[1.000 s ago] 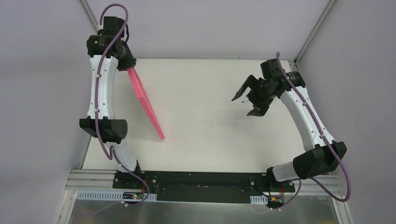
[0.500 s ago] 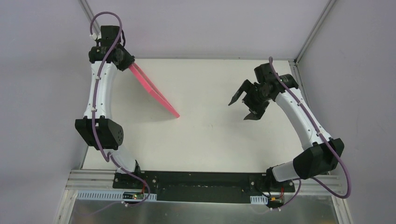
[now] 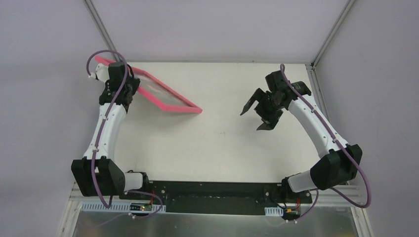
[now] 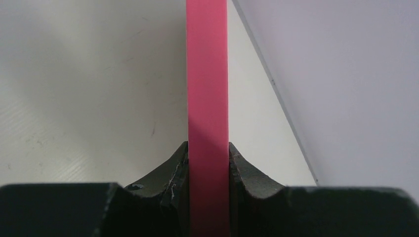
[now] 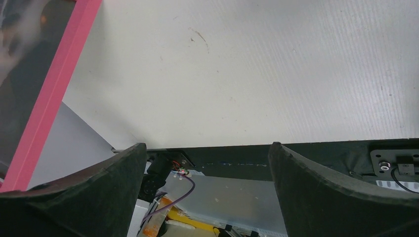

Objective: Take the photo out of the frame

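Note:
My left gripper (image 3: 127,92) is shut on the rim of the bright-pink frame (image 3: 170,101) and holds it tilted above the table's back-left corner. In the top view its pane looks pale grey. In the left wrist view the frame's pink edge (image 4: 207,89) stands clamped between my fingers, at my left gripper (image 4: 208,159). My right gripper (image 3: 251,120) is open and empty, in the air to the right of the frame, apart from it. In the right wrist view my right gripper (image 5: 207,145) is wide open; the frame (image 5: 54,84) and part of the dark cloudy photo (image 5: 20,54) show at the left edge.
The white table (image 3: 227,143) runs between grey walls with metal posts at the back corners (image 3: 101,29). The black base rail (image 3: 212,190) with both arm mounts lies at the near edge.
My left arm has swung the frame from hanging edge-on near the table's middle-left back into the corner and turned it flatter. My right gripper has shifted slightly left, still open.

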### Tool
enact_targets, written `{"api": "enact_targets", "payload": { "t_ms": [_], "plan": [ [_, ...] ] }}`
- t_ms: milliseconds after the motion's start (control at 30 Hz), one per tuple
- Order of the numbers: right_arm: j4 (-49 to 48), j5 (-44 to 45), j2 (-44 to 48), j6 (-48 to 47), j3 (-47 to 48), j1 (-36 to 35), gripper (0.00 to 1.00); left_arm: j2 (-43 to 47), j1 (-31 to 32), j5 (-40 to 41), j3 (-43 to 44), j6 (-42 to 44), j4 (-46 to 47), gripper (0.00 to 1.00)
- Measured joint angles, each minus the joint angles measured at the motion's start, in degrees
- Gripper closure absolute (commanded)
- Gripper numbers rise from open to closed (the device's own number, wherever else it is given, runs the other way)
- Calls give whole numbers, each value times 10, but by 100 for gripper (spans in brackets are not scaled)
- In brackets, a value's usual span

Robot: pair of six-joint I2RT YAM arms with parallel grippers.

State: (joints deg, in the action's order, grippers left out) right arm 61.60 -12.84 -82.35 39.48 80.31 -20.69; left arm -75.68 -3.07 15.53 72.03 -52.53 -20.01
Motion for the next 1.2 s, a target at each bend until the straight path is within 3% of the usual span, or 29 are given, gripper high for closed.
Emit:
{"api": "enact_targets", "payload": {
  "t_ms": [300,533,800,1200],
  "plan": [
    [-7,2,0,0,-7,-20,3,126,1,80,-191,-116,86,100],
    [9,4,11,-9,-42,-25,3,132,1,115,-285,-190,199,100],
    [29,7,43,-16,-78,-35,3,89,58,201,-332,-269,283,100],
    [39,16,72,-23,-106,-41,2,-44,138,336,-311,-472,248,100]
  ]
}}
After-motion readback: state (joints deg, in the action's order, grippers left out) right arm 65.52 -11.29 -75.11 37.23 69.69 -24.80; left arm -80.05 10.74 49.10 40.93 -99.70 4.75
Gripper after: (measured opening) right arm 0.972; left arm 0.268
